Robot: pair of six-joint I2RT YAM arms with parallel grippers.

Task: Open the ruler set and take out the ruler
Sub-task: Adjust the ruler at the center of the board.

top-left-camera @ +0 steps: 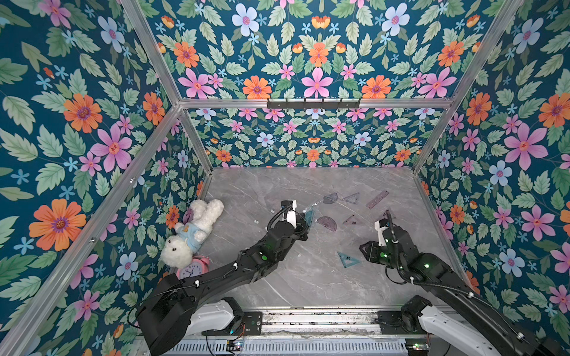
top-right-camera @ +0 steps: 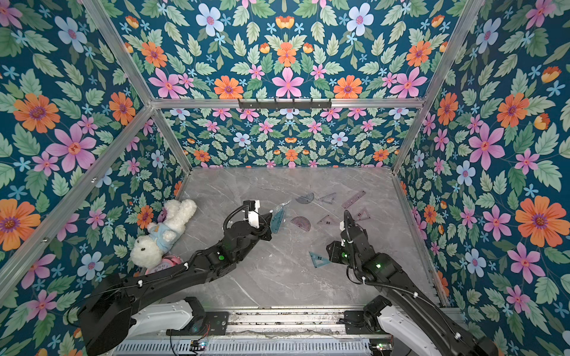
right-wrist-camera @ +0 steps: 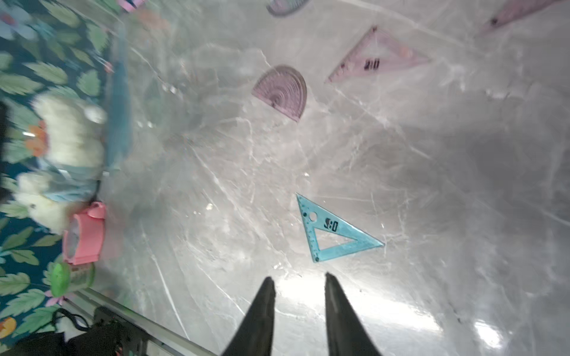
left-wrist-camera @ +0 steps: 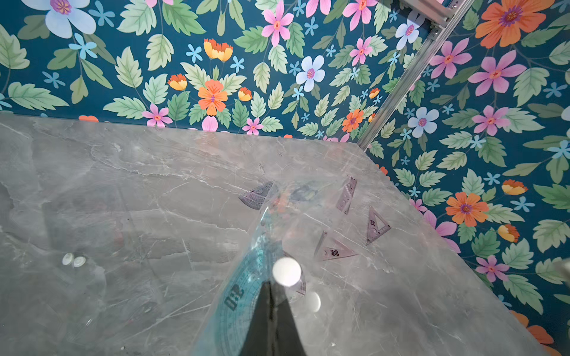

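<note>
— Which step was this?
— Emptying: the left end effector (left-wrist-camera: 270,286) clenched the clear ruler set (left-wrist-camera: 268,234) above the desk (right-wrist-camera: 431,185), teal protractor (left-wrist-camera: 243,296) inside.
— And the right?
— The right end effector (right-wrist-camera: 298,276) was released and empty beside a teal triangle (right-wrist-camera: 331,226); next, likely, it would reach back into the pouch.

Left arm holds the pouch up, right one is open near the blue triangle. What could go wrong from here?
1. The left gripper pinches the clear pouch by its edge; it may slip or spill the teal pieces inside.
2. The open right gripper sits close to the blue triangle and could knock it.
</note>
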